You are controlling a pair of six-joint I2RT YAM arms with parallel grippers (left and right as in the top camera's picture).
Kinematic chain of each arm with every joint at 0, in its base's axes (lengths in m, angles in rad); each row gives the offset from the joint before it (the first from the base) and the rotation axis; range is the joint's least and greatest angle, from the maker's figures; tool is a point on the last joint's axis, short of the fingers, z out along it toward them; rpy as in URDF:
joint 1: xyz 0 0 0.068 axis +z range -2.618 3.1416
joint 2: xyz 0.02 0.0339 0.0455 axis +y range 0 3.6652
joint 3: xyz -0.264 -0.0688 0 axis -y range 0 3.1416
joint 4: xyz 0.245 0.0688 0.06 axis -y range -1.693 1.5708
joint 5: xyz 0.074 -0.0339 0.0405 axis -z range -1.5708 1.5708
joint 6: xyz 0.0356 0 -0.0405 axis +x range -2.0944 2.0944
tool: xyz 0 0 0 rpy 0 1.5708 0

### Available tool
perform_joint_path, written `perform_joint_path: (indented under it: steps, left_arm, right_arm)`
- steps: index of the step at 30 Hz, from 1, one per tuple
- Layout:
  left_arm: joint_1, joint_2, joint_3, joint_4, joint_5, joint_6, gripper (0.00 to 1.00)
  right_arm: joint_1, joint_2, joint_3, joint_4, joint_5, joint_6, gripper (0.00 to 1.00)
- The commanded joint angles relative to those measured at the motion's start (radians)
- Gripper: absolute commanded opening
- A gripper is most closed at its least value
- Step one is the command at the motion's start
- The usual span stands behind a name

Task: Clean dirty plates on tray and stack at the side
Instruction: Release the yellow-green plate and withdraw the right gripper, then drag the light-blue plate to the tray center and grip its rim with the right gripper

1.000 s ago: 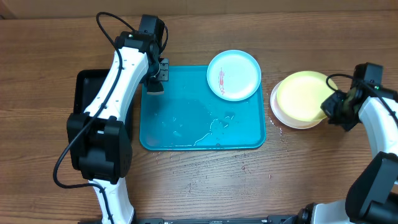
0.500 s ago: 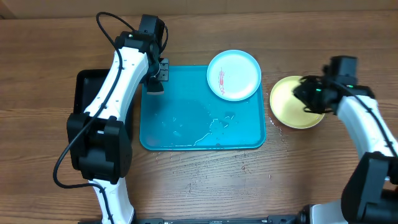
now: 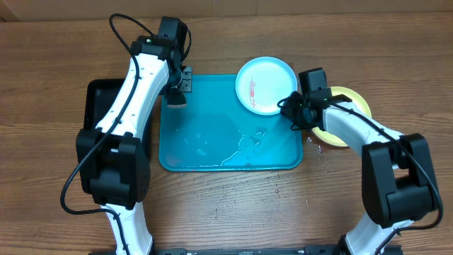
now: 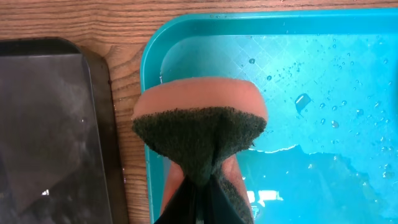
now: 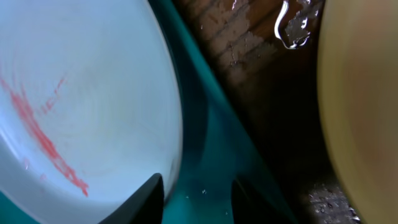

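The teal tray (image 4: 323, 93) is glossy moulded plastic with a faint grid texture, beaded and pooled with water. The sponge (image 4: 199, 118) is soft orange foam faced with coarse dark-green scouring fibre. The black tray (image 4: 43, 124) looks dull and smeary. The table (image 3: 283, 205) is matt, grained wood. The pale blue plate (image 5: 81, 93) and the yellow-green plate (image 5: 367, 93) are smooth plastic.

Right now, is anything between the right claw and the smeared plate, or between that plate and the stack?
Nothing visible. The right claw hangs open at the right rim of the pale blue plate, only bare tray between. Toward the yellow plate, just the tray's raised rim and wet table.
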Motion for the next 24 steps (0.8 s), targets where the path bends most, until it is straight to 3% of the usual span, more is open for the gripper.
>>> perform_joint_path:
  steps: [1,4,10,18,20,24]
  left_arm:
    - [0.0,0.004,0.009,0.004,0.005,-0.017,0.04]
    - [0.0,0.004,0.009,0.004,0.005,-0.017,0.04]
    - [0.0,0.004,0.009,0.004,0.005,-0.017,0.04]
    - [0.0,0.004,0.009,0.008,0.005,-0.017,0.04]
    - [0.0,0.004,0.009,0.009,0.005,-0.017,0.04]
    - [0.0,0.004,0.009,0.008,0.005,-0.017,0.04]
  right_arm:
    - [0.023,0.004,0.008,0.033,0.025,-0.003,0.33]
    - [0.041,0.004,0.008,0.05,0.027,-0.035,0.27]
    - [0.083,0.004,0.008,0.008,0.024,-0.056,0.04]
    - [0.177,0.004,0.008,-0.057,-0.264,-0.13,0.04]
    - [0.194,0.004,0.01,-0.056,-0.264,-0.169,0.15]
    - [0.195,0.004,0.04,-0.076,-0.242,-0.284,0.46]
